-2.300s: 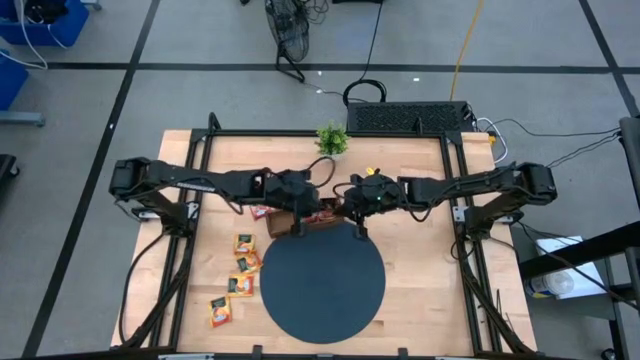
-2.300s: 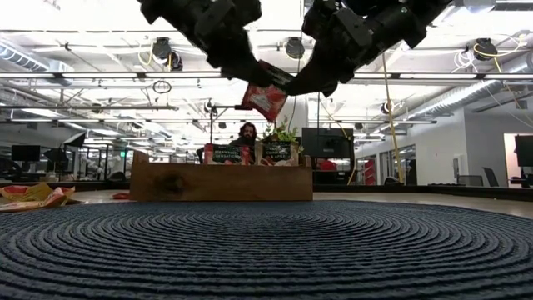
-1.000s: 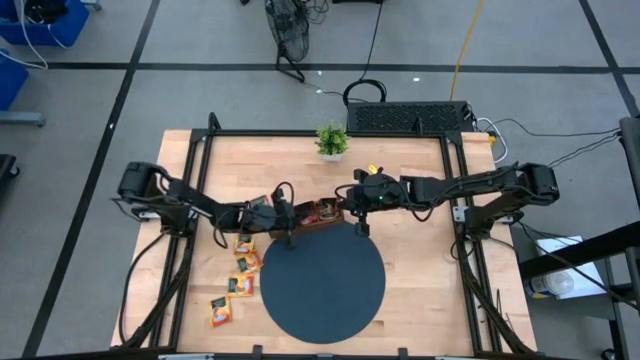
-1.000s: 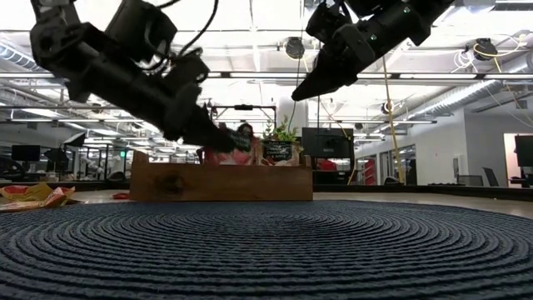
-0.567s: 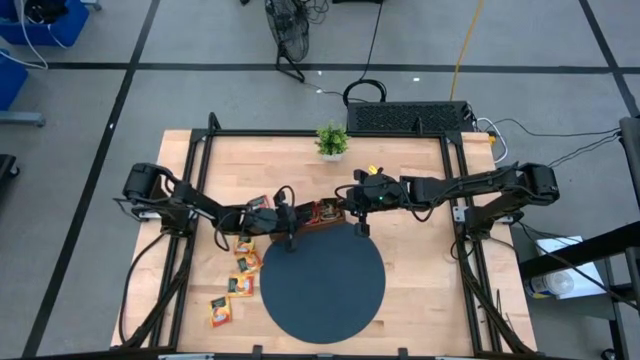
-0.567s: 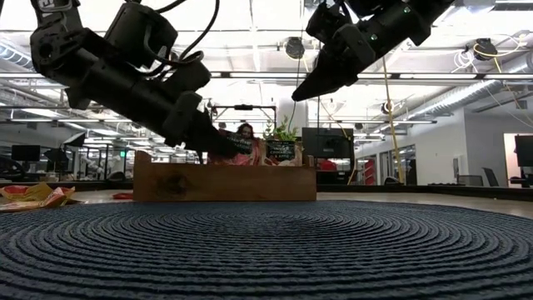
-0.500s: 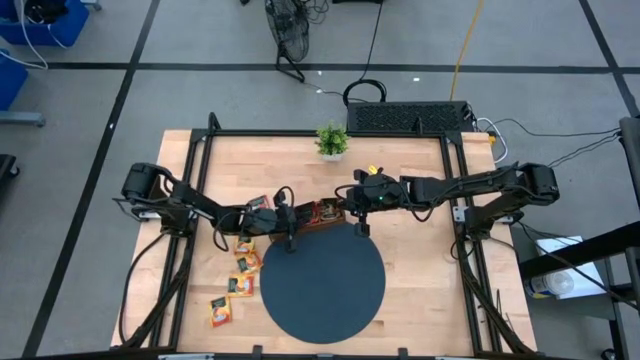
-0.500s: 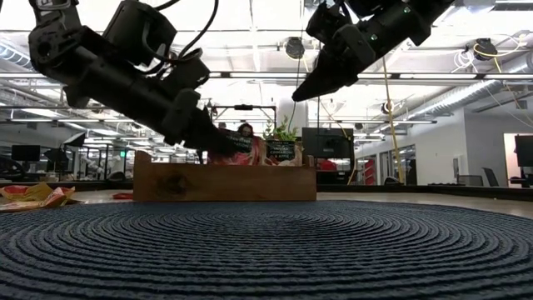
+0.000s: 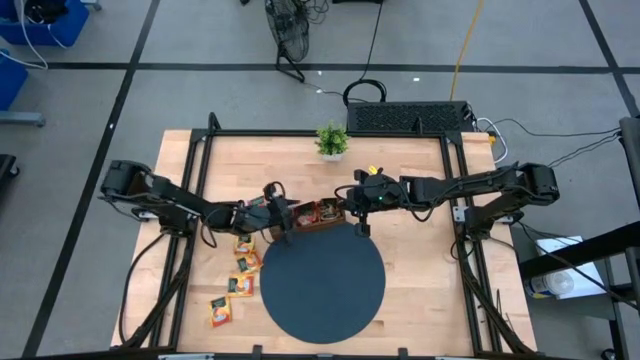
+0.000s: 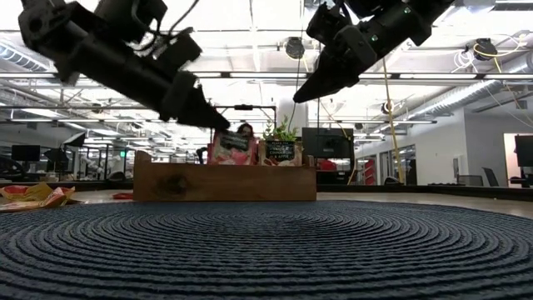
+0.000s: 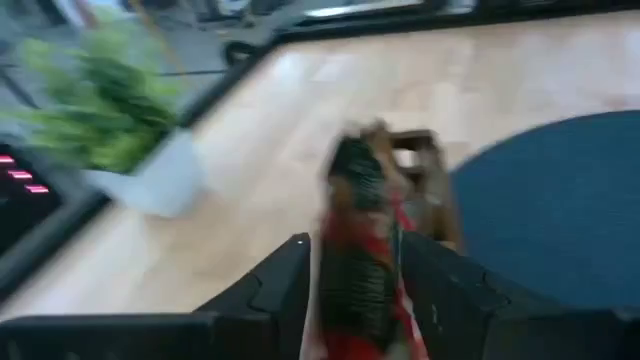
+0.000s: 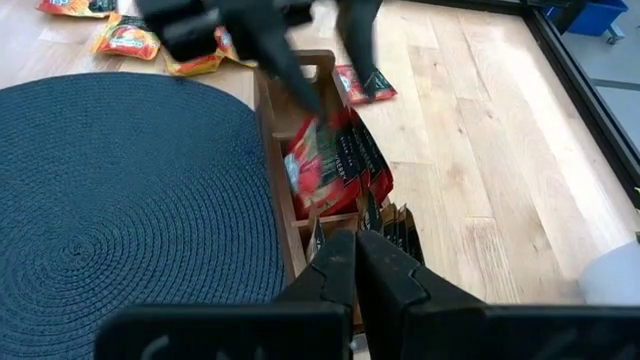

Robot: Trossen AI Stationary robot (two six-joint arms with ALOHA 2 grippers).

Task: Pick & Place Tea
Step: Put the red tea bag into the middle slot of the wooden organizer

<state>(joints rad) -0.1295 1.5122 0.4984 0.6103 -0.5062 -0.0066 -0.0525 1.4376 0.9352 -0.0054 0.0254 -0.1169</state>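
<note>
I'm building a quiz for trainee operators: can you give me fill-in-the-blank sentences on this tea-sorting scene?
1. The left gripper hangs above the ___ tea sachets standing in the wooden tray.
2. The right gripper, near the tray's other end, has its fingers ___.
3. No sachet lies on the dark round ___.
Missing words: red; shut; mat.

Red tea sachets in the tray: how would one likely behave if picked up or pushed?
Probably light and thin: the red sachets stand on edge, leaning, in the wooden tray. Likely floppy, since their edges look bent. The loose sachet lying flat on the table would probably slide when pushed.
</note>
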